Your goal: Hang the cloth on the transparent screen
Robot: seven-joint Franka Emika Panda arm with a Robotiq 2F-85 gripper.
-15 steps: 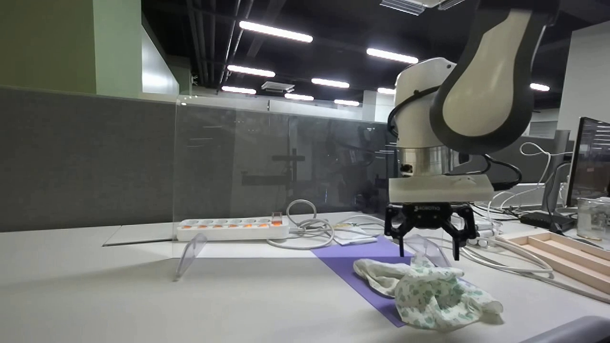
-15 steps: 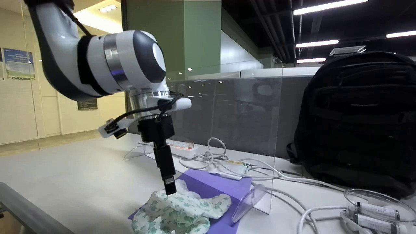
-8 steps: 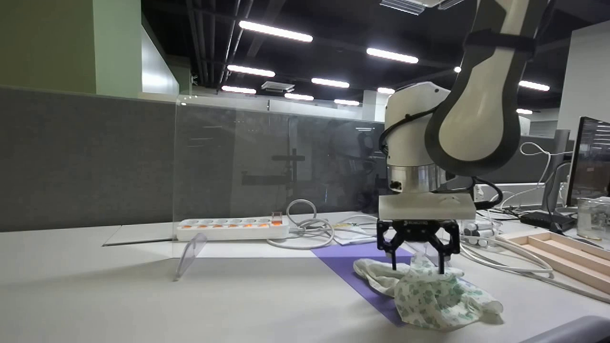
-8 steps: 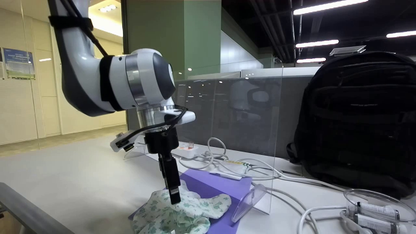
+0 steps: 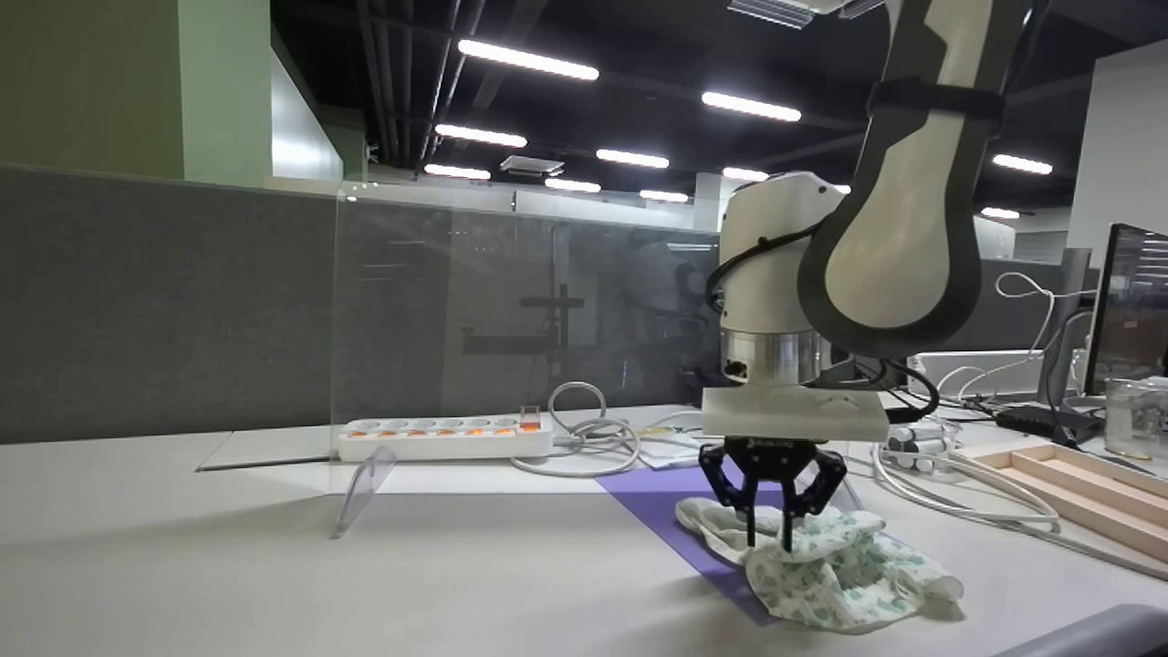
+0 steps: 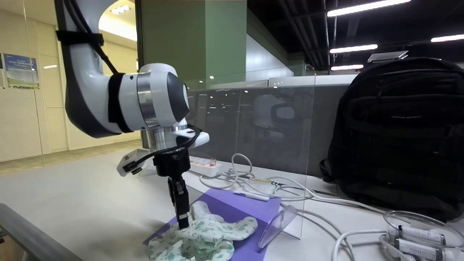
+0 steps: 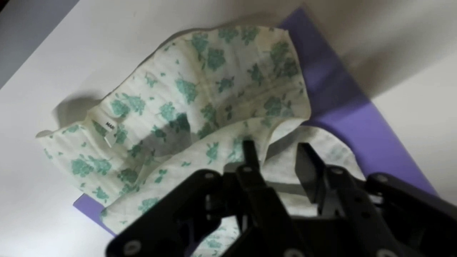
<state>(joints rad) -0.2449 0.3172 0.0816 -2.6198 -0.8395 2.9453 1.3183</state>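
The cloth (image 5: pixel 853 584), white with green flowers, lies crumpled on a purple sheet (image 6: pixel 239 207) on the table. Behind it stands the transparent screen (image 5: pixel 474 319), upright on clear feet (image 6: pixel 277 226). My gripper (image 5: pixel 769 547) points down at the cloth's near part, its tips at the fabric's level. In the wrist view the jaws are partly open, and a gap shows between the fingers (image 7: pixel 309 171), with a fold edge of the cloth (image 7: pixel 185 89) seen between and beneath them. Whether the tips touch the fabric cannot be told.
A white power strip (image 5: pixel 445 442) and looped white cables (image 5: pixel 602 447) lie behind the screen. To one side are a wooden tray (image 5: pixel 1077 500) and a monitor (image 5: pixel 1131 310). A black backpack (image 6: pixel 395 145) and a clear container (image 6: pixel 417 235) with bottles stand beyond the screen's end.
My gripper has come down to the cloth, shifting left in an exterior view. Its fingers have drawn much closer together. The cloth's upper folds have shifted slightly.
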